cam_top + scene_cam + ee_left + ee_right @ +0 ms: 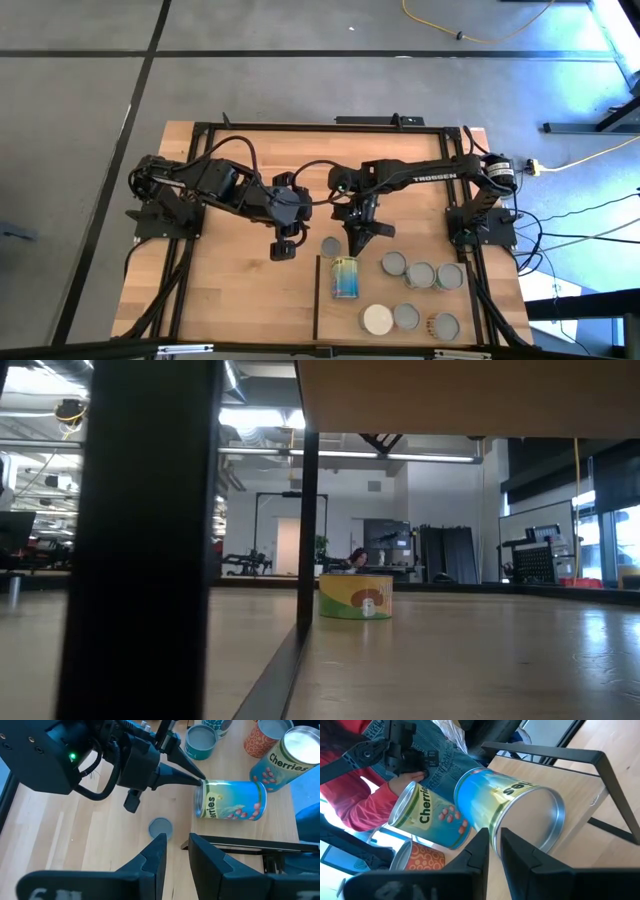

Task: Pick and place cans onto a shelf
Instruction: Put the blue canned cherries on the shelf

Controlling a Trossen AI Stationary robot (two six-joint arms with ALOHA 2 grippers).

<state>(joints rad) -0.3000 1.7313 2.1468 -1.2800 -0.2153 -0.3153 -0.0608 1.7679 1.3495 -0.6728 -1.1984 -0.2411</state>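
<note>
— Where is the left pincer (285, 248)?
— Over the bare table (230, 290), its fingers slightly apart and holding nothing. Just beyond it stands a short grey-topped can (330, 245).
— And the green-yellow can (346, 277)?
— It lies on its side on the shelf (338, 318), just inside the dark edge strip.
— The right pincer (358, 238)?
— Its tip touches that can's rim. I cannot tell whether it is clamped there. Farther along the shelf, the other cans (420, 275) stand upright.
</note>
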